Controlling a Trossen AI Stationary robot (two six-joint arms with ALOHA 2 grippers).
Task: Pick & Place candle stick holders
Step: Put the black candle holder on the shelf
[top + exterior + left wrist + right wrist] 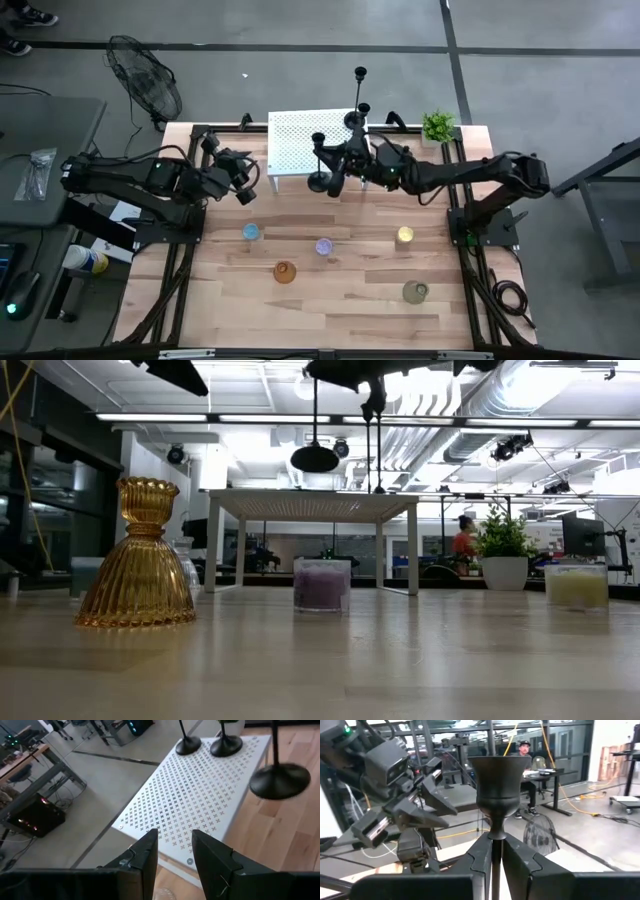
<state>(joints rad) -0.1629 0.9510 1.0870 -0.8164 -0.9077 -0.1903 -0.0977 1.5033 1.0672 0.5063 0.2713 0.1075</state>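
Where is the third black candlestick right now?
In the high view, the right gripper holds the third candlestick by its stem above the middle of the white stand's front edge.

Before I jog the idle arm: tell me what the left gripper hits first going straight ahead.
Probably the white perforated metal shelf: the left gripper points at its near edge, fingers apart and empty. Depth is unclear.

Bright ceiling strip lights (330, 418) flood the room evenly, leaving soft shadows on the bench (340, 290), whose foreground blurs in the low view.
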